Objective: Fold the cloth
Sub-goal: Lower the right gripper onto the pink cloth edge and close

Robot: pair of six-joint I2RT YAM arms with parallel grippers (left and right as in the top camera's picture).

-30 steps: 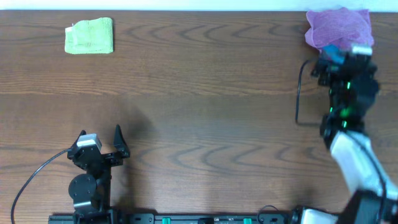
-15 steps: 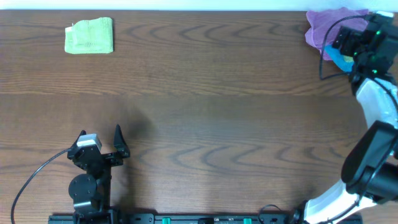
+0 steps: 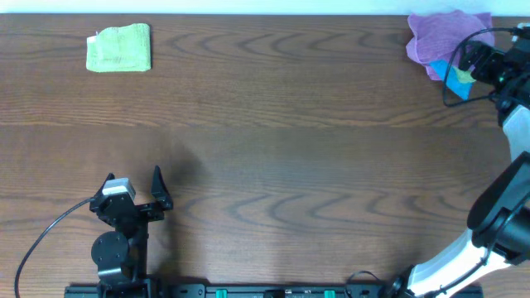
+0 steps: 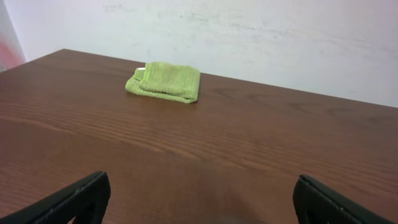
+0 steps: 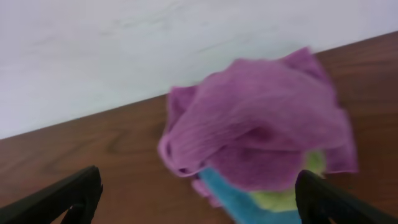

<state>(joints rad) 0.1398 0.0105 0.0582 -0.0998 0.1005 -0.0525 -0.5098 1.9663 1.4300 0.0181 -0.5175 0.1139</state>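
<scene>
While the cloth (image 3: 443, 35) lies bunched and crumpled, you must count the task as not begun: no edge has been brought over, and nothing has been spread flat.

At the far left rear of the surface (image 3: 290, 124) a green cloth (image 3: 119, 47) sits neatly folded; it is not the item in question. Your left hand (image 3: 132, 180) stands at the near edge with its fingers wide apart and nothing between them, well apart from every cloth.

At the right rear corner the cloth rests in a heap on top of a bright blue cloth (image 5: 233, 199), with a yellow-green cloth (image 5: 286, 200) showing beneath. Your right hand (image 5: 199, 202) hovers just beside that heap on its right, fingers spread and holding nothing. The wrist view shows the cloth directly ahead of the fingertips.

In my judgement, what is left is to lift the cloth clear of the pile, lay it flat and fold it.
</scene>
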